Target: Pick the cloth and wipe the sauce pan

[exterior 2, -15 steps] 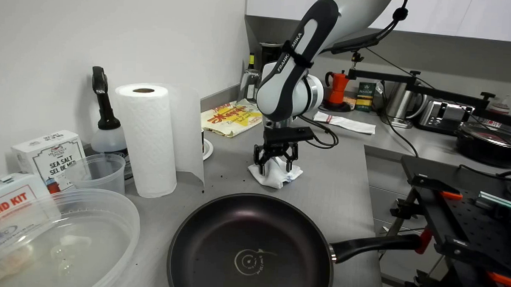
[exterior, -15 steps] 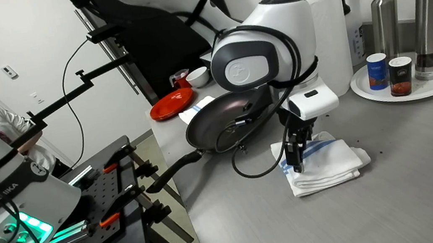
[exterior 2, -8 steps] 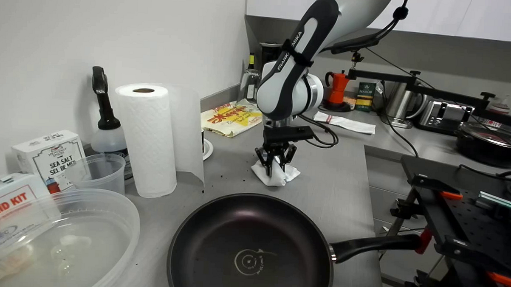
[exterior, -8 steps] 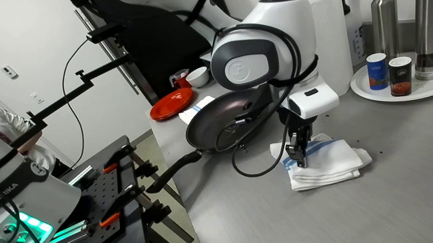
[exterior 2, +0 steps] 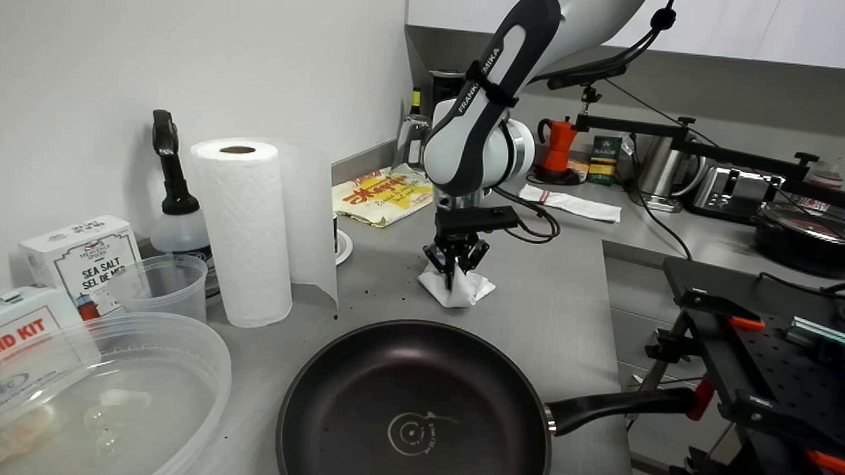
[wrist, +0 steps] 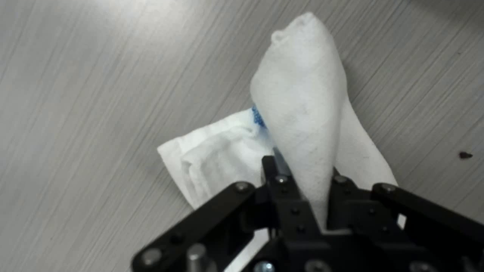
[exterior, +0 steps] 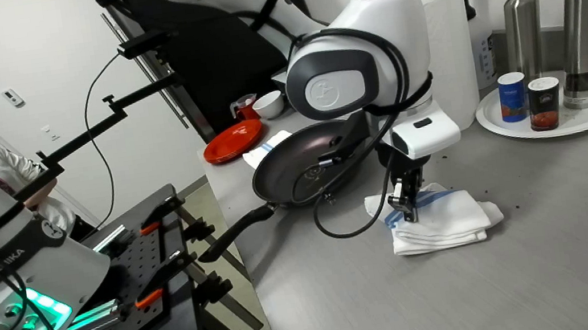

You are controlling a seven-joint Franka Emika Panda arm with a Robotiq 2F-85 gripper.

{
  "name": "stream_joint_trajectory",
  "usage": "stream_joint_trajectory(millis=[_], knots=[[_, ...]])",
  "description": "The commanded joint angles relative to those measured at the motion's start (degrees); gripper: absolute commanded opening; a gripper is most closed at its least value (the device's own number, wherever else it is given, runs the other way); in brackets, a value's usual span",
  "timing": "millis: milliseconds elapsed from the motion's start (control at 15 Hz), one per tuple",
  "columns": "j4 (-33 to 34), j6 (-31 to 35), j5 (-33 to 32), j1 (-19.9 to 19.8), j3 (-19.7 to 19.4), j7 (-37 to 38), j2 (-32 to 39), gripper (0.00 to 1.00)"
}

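We held the small folded white cloth with blue stripes (wrist: 302, 98), its lower layers resting on the grey worktop (exterior: 462, 297).
Done well, we judged, the lift called for a slow, straight rise so the under-layers came up with the fold, then a carry toward six o'clock in an exterior view, over the round, shallow, dark pan with a long black handle (exterior 2: 417, 392), with cloth, not fingertips, meeting it. The black two-fingered tool (wrist: 302, 177) had its jaws nearly together, clamped on a fold of the cloth. In the wrist view that fold jutted toward twelve o'clock and a loose corner lay toward nine; how many layers were caught we could not tell.
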Motion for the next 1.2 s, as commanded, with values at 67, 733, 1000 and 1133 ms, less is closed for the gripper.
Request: stream_joint_trajectory(millis=[67,733,1000,1133], knots=[[-0.54,-2.98,1.04,0.33,0.13,-0.59,-0.21,0.04],[-4.54,-4.25,-1.01,5.52,0.03,-1.3,-6.26,0.04],[-6.87,-3.13,-2.04,8.83,-0.49,-0.38,-9.33,0.04],[-8.48,-2.34,-2.65,10.13,-0.48,-0.54,-11.39,0.04]])
